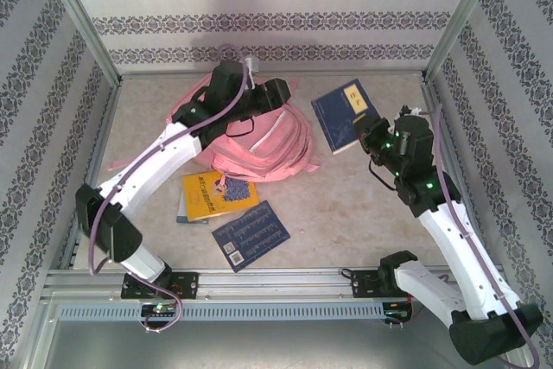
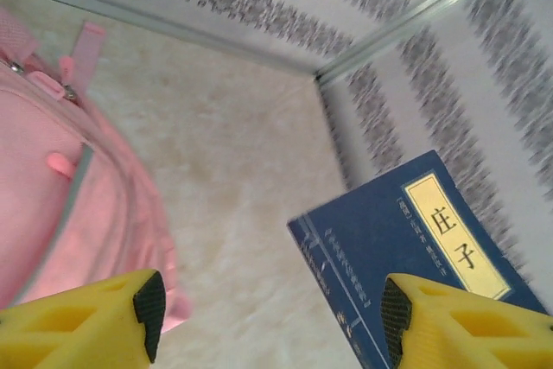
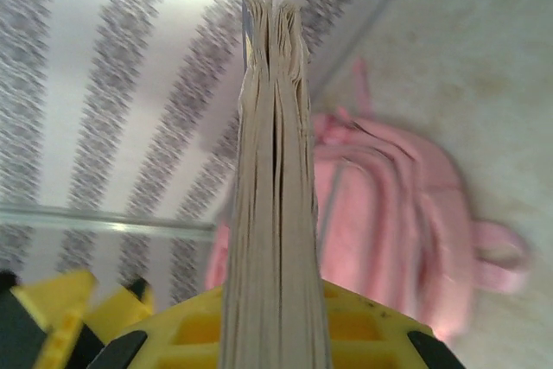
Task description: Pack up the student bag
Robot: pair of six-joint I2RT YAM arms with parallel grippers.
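Hovering at the far edge of the pink student bag (image 1: 259,149), which lies flat at the back of the table (image 1: 346,205), left of centre, the left gripper (image 2: 272,304) holds its jaws apart and empty, likely to work the opening. Right of the bag, the right gripper (image 1: 370,134) clamps a blue book (image 1: 344,114), apparently for loading.
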